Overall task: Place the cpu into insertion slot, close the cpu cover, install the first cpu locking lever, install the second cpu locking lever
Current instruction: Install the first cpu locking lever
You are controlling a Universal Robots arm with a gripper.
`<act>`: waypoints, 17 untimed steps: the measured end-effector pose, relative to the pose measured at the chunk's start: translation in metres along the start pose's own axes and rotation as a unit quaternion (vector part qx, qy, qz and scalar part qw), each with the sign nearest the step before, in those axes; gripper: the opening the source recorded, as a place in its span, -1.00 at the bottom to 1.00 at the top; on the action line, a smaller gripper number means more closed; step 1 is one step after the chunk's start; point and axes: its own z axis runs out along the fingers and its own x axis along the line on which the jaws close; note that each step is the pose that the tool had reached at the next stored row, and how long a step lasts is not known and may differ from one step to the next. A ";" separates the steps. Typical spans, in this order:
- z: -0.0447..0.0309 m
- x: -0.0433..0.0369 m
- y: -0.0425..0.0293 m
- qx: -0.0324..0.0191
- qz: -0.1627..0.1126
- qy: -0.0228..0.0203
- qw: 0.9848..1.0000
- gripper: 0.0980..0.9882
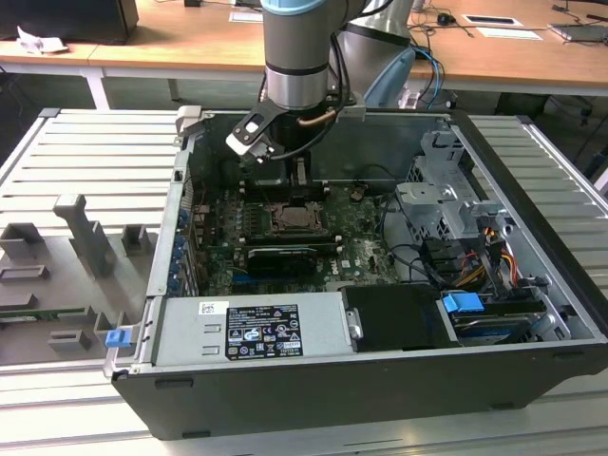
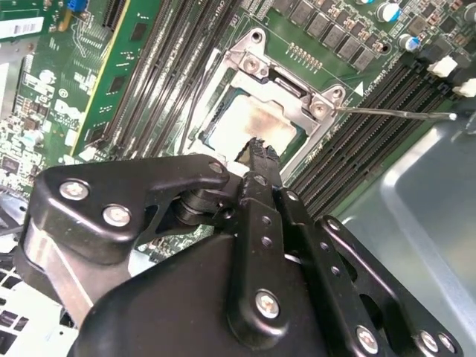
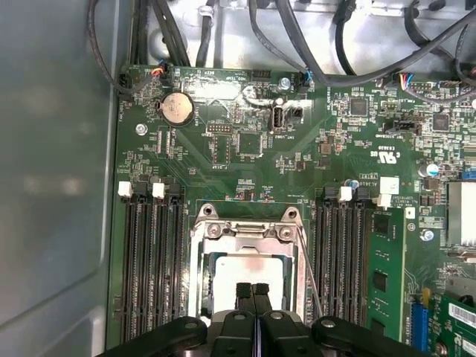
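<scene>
On the exterior view's left you have grey fixtures point(image 1: 84, 233) on the slatted table point(image 1: 95, 152), and a blue clip point(image 1: 116, 337) at the corner of the case point(image 1: 380, 399). Next comes a black-and-white label point(image 1: 261, 331) on the silver box point(image 1: 323, 312); its print is too small to make out. The arm point(image 1: 299, 47) reaches down into the case over the board's middle. A blue tab point(image 1: 463, 306) sits toward the exterior view's right.

Your gripper point(image 3: 253, 290) has its fingers pressed flat together with nothing between them, and the tips are over the cpu point(image 3: 238, 271). The cpu lies in the window of the cover point(image 3: 245, 232), which is down flat around it, between two banks of memory slots point(image 3: 152, 260). You cannot tell whether the tips touch the chip.

The first wrist view gives you the coin cell point(image 3: 177, 108) and white board lettering beyond the cover. The second wrist view gives you a brownish smear on the cpu's face. It also shows a thin lever point(image 2: 394, 114) running out from the cover's corner across the memory slots.
</scene>
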 end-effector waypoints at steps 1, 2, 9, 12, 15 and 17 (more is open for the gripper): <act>-0.0030 -0.0001 0.0002 0.000 0.000 0.000 1.000 -0.98; -0.0057 -0.0001 0.0003 0.000 0.000 0.000 1.000 -0.98; -0.0264 -0.0007 0.0016 0.000 0.000 0.000 1.000 -0.98; -0.0405 -0.0011 0.0024 0.000 0.000 0.000 1.000 -0.98; -0.0496 -0.0013 0.0029 0.000 0.000 0.000 1.000 -0.98; -0.0497 -0.0013 0.0029 0.000 -0.005 0.000 1.000 -0.98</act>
